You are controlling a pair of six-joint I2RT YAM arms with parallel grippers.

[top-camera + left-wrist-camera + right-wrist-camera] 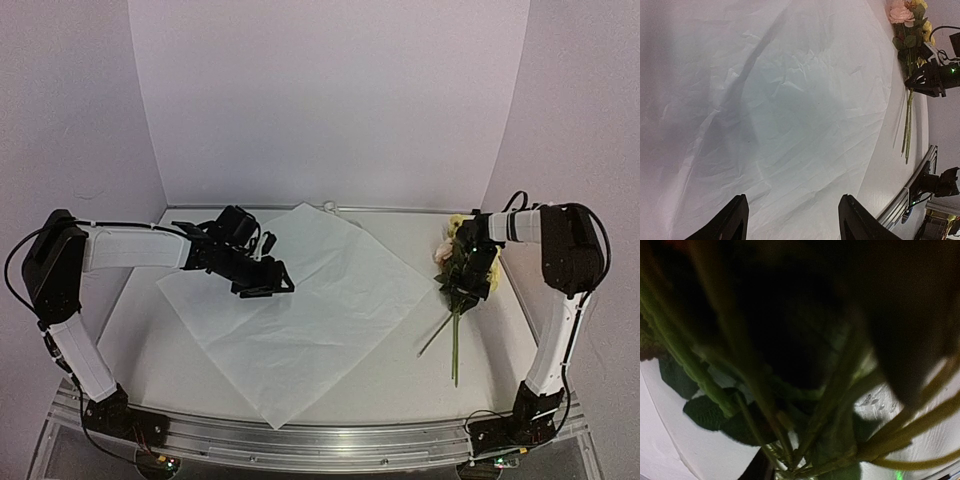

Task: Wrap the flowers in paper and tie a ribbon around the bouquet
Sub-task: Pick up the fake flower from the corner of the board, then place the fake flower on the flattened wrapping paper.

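The white crinkly paper (300,300) lies flat as a diamond across the middle of the table and fills the left wrist view (790,100). My left gripper (272,280) hovers over the paper's left part, open, with nothing between its fingers (792,200). The flowers (455,245) lie at the right, blossoms to the back, stems (455,345) pointing to the front. My right gripper (472,268) sits on the leafy middle of the bunch. In the right wrist view, stems and leaves (830,410) crowd the lens and pinch together at the jaws (790,472). No ribbon is recognisable.
A small pale thing (330,208) lies by the back wall, too small to identify. White walls close in the table on three sides. A metal rail (320,440) runs along the front edge between the arm bases.
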